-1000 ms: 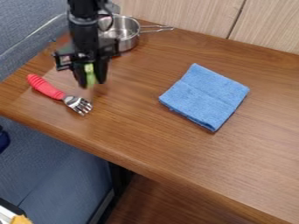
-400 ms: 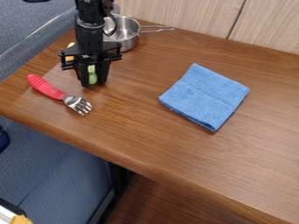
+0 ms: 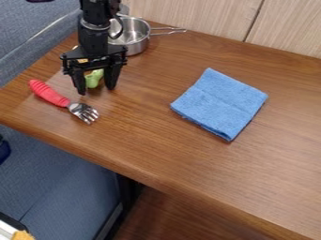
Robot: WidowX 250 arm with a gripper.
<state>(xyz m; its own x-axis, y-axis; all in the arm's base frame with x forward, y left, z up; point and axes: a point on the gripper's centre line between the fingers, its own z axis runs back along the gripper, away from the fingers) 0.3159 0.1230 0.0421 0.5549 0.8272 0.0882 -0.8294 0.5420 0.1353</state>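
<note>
So, going from the near side back: closest to us is the long near edge of the brown wood tabletop (image 3: 188,164), and a folded blue cloth (image 3: 220,104) lies flat around the middle, well in from that edge. Over toward the left end there's a fork with a chunky red ridged handle and a metal head (image 3: 64,102), handle toward the left edge, tines angled toward the near edge. Just beyond the fork hangs the black two-finger gripper (image 3: 96,90), and this is where stuff just changed: a moment ago its fingers were close in around the small light green object (image 3: 94,78), which was pretty much upright, and now they're spread, one on each side of it. The green thing has tipped to a slant and looks to be down on the tabletop near the left end, with a visible gap to at least one finger. My read is that the grip has been let go, so it's no longer being carried; can't tell if it's still brushing the other finger. Behind the gripper there's a bit of something yellowish (image 3: 82,61), mostly hidden. Farther back, a shiny metal pot (image 3: 135,38) sits by the far left corner, its handle running along the far edge, next to the pale wood panel wall (image 3: 194,16).
</note>
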